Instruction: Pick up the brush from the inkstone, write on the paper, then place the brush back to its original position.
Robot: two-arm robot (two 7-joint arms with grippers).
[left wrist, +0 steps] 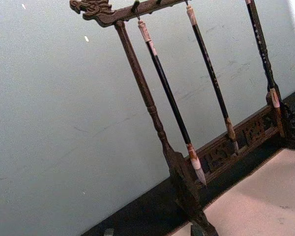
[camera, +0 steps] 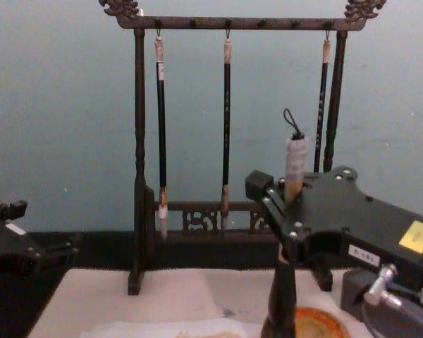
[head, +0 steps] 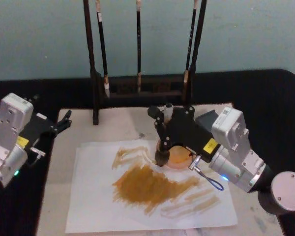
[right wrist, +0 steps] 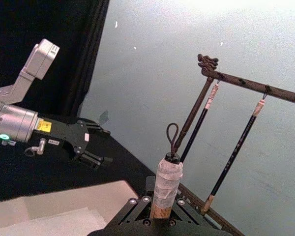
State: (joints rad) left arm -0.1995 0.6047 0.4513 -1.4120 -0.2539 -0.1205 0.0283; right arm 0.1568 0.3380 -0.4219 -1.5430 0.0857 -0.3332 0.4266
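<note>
My right gripper is shut on the brush, holding it nearly upright. The dark tuft points down at the left rim of the round orange inkstone; whether it touches is hidden. In the chest view the gripper clamps the tan handle, with the whitish end and cord loop above it and the black ferrule below. The brush's wrapped end rises close in the right wrist view. The paper lies in front, with broad ochre strokes across its middle. My left gripper is parked open at the left.
A dark wooden rack with three thin black-handled brushes stands at the back of the pale mat. The rack looms close in the left wrist view. Black cloth surrounds the mat.
</note>
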